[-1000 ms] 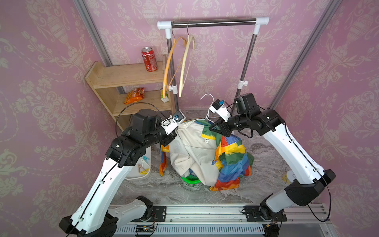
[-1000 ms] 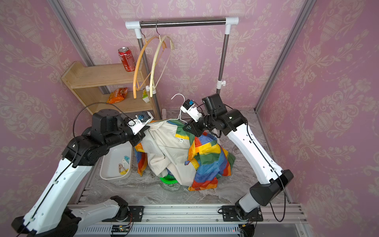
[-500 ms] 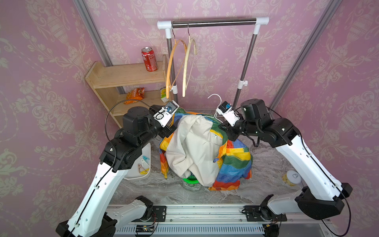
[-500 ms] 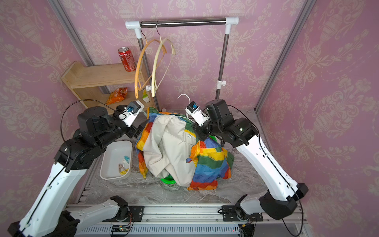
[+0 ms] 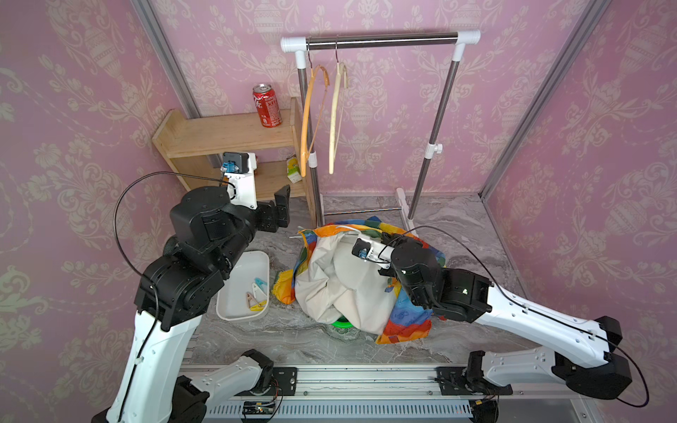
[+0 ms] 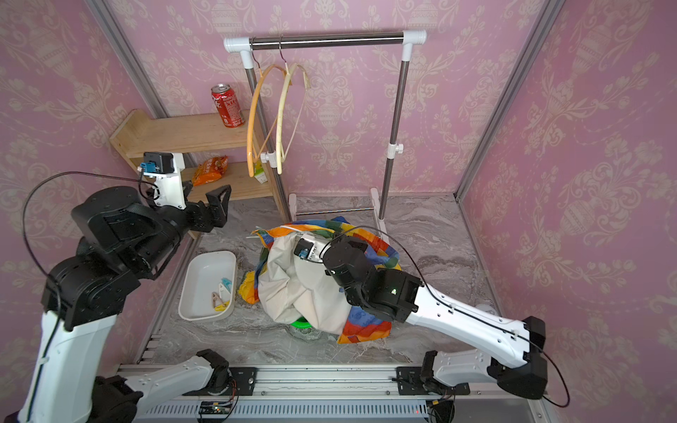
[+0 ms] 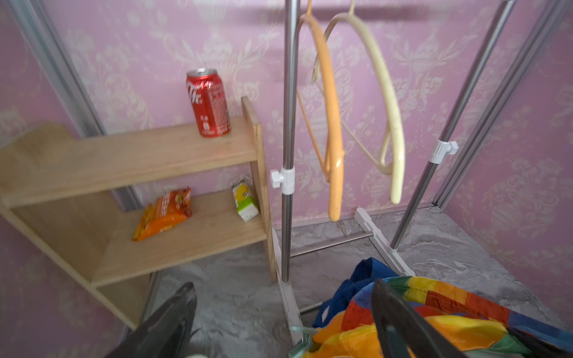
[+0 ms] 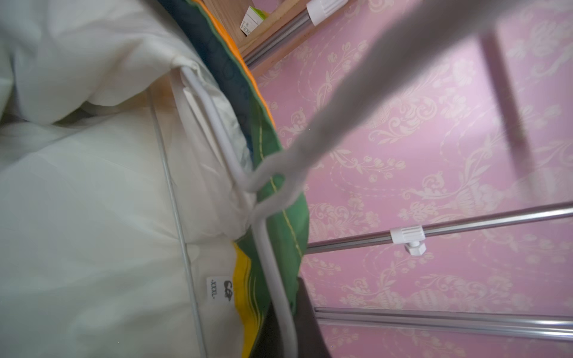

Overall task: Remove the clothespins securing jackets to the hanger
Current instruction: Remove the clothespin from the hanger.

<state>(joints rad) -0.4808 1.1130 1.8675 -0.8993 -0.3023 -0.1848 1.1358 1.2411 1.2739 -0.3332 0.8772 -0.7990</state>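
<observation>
The rainbow patchwork jacket (image 5: 340, 285), cream lining outward, lies heaped under the right gripper (image 8: 286, 316) on its white hanger (image 8: 252, 189), while loose blue, beige and yellow clothespins (image 5: 256, 296) lie well apart from the left gripper (image 6: 203, 199).

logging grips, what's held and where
The right gripper is shut on the white hanger, on its arm beside the hook; the left gripper is open, empty.

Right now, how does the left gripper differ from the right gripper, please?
The left gripper is open and empty; the right gripper is shut on the white hanger. The left gripper hovers beside the wooden shelf; the right gripper sits low against the rainbow jacket. Both are black.
</observation>
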